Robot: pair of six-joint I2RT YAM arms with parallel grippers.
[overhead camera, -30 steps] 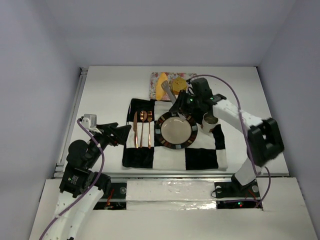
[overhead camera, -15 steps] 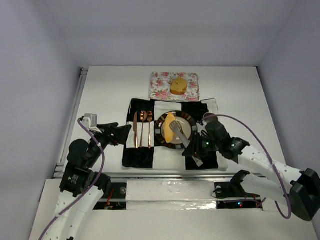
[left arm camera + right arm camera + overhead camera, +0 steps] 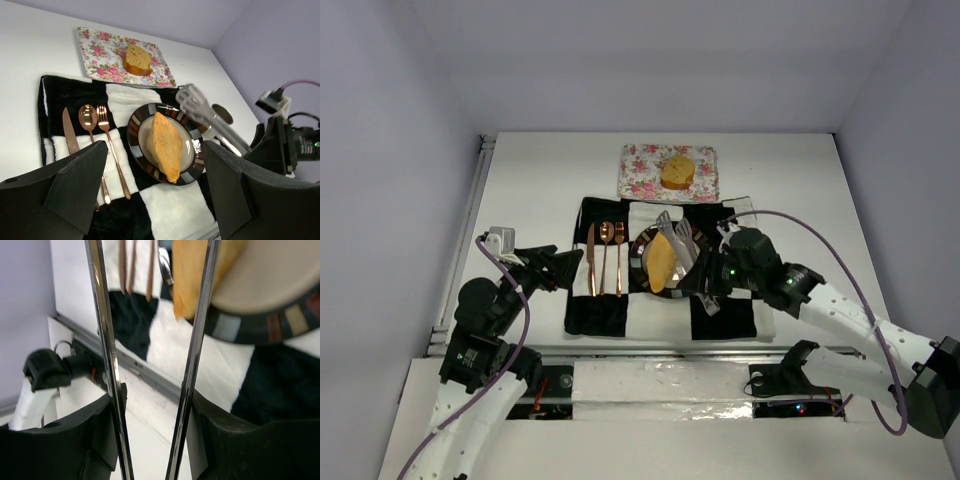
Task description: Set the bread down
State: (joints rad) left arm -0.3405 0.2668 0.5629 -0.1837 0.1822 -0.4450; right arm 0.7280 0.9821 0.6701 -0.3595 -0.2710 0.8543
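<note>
The elongated yellow-orange slice (image 3: pixel 662 262) already lies on the striped-rim plate (image 3: pixel 133 148) at the centre of the top view, free of any grip; the browner crusty chunk (image 3: pixel 677 170) sits on the floral tray (image 3: pixel 638 163) at upper centre; I judge one piece placed and one left, if both are meant; the right end effector (image 3: pixel 152 412) pinches the tongs (image 3: pixel 680 240), their arms spread just right of the slice; the left end effector (image 3: pixel 565 268) is spread, holding nothing, at centre left
</note>
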